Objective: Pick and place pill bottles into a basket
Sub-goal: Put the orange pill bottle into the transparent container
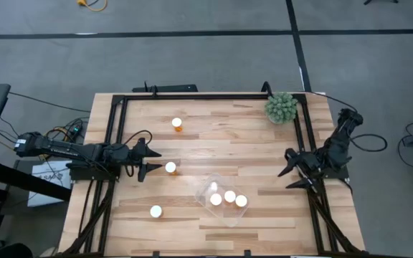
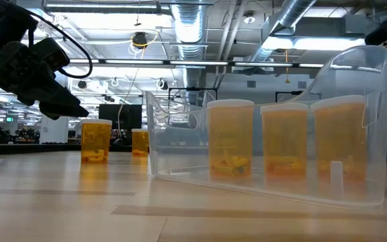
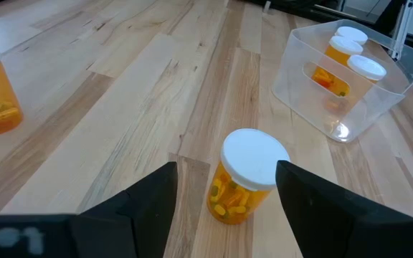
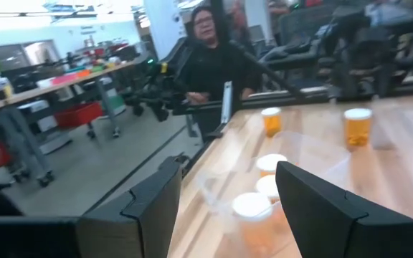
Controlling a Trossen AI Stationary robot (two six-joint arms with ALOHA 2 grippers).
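Left tool (image 1: 153, 163) (fingers spread) hangs just short of a pill bottle (image 1: 171, 168); bare table (image 1: 228, 136) beyond.

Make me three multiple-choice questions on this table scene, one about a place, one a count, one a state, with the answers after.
1. Where is the left gripper?
A. just short of a bottle on the table
B. over the basket
C. by the plant

2. How many bottles are in the basket?
A. one
B. three
C. six

3. How is the right gripper?
A. shut on a bottle
B. open, holding nothing
C. shut on the basket

Answers: 1 A, its open fingers hang just short of a bottle. 2 B, three white caps show inside it. 3 B, its fingers stand apart at the table's right edge.
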